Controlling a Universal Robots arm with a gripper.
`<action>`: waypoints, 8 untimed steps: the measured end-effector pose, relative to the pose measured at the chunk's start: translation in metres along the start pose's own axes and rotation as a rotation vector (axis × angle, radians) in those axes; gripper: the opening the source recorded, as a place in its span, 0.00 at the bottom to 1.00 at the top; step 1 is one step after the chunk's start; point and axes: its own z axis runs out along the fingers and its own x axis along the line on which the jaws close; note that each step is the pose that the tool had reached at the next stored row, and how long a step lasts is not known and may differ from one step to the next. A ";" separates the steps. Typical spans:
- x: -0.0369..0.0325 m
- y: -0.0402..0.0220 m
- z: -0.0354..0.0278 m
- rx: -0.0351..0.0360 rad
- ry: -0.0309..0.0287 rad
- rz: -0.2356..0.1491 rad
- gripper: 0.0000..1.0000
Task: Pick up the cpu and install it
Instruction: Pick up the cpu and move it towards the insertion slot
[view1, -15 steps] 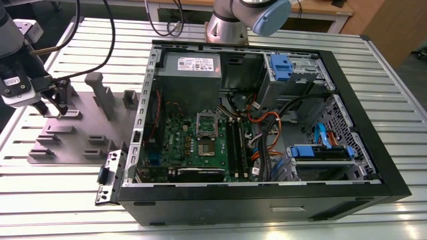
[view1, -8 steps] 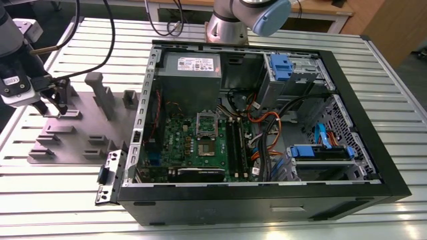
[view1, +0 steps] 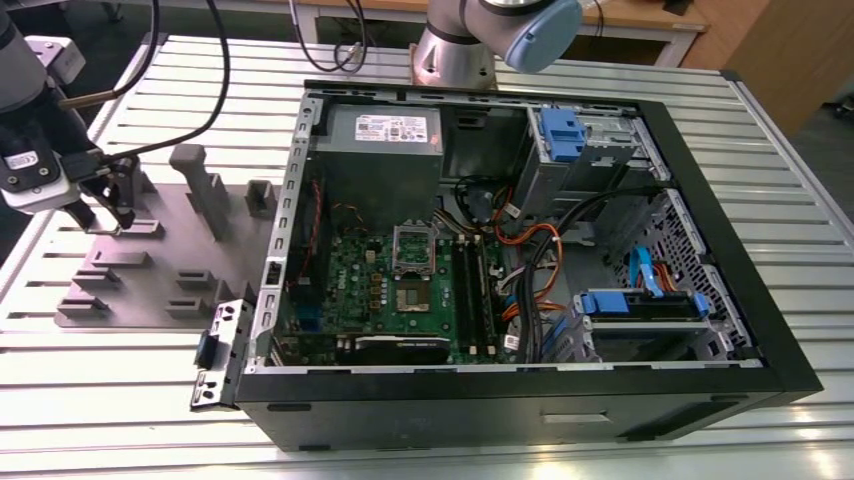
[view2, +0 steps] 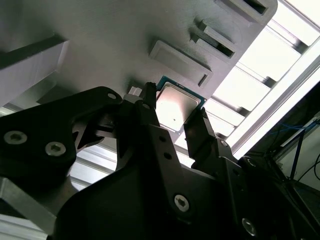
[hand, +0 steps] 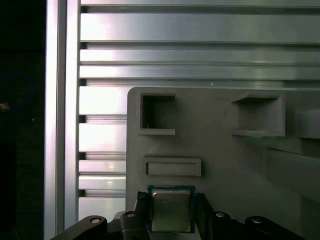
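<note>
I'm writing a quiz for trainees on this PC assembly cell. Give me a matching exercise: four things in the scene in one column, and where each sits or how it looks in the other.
Things:
1. cpu
2. motherboard
3. grey box with a white label
4. grey plate

Descriptions:
A. green, lying flat inside the open case
B. on the slatted table, at the exterior view's left of the case
C. silvery top, right at the gripper
D. inside the case, at the end nearest the arm's base

Pairs: 1-C, 2-A, 3-D, 4-B
</note>
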 end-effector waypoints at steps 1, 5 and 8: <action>0.0000 0.0000 -0.0002 0.0000 -0.0001 0.000 0.47; 0.0000 0.0000 -0.0009 0.0001 -0.0002 0.000 0.47; 0.0000 0.0001 -0.0024 0.0105 -0.0003 0.000 0.47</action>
